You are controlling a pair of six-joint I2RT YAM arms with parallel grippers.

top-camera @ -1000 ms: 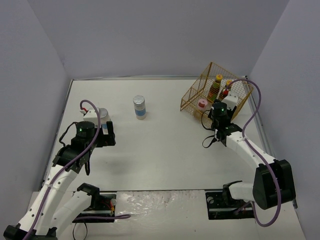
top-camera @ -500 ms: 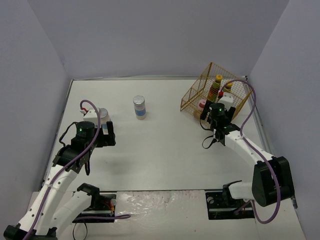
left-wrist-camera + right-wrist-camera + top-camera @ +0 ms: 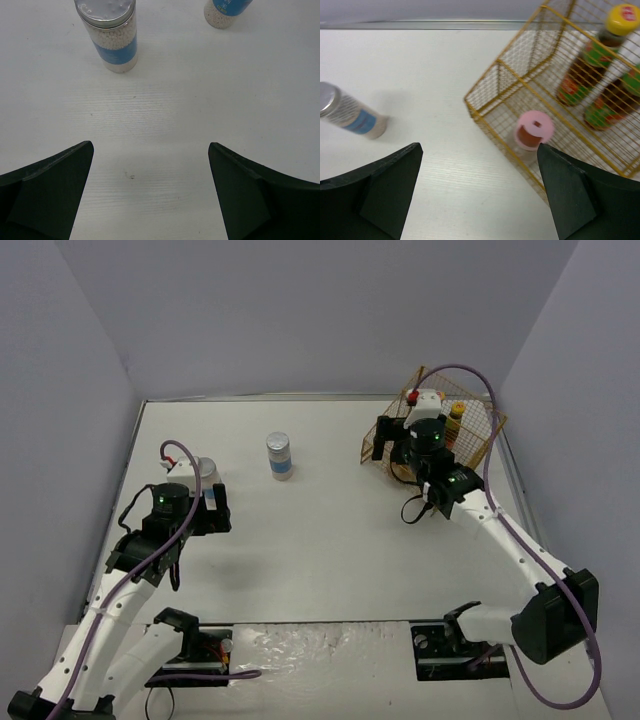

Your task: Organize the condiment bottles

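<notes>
Two silver-lidded, blue-labelled jars stand on the white table. One jar [image 3: 205, 468] [image 3: 110, 35] is just ahead of my left gripper [image 3: 215, 502] [image 3: 150, 200], which is open and holds nothing. The other jar [image 3: 279, 455] [image 3: 352, 116] stands mid-table, its base [image 3: 225, 10] at the top of the left wrist view. My right gripper [image 3: 405, 445] [image 3: 480, 195] hangs open and empty over the front left corner of the yellow wire basket [image 3: 480, 435] [image 3: 490, 115]. Inside the basket stand a pink-lidded shaker [image 3: 534, 131] and two yellow-capped sauce bottles [image 3: 590, 55] [image 3: 615, 100].
The basket sits at the table's back right, near the right wall. Grey walls close the table on three sides. Purple cables loop over both arms; the right arm's cable [image 3: 490, 400] arches over the basket.
My right gripper has opened wide and risen, moving back and left from the basket's near side to above its front corner. The left arm and both jars have not moved.
</notes>
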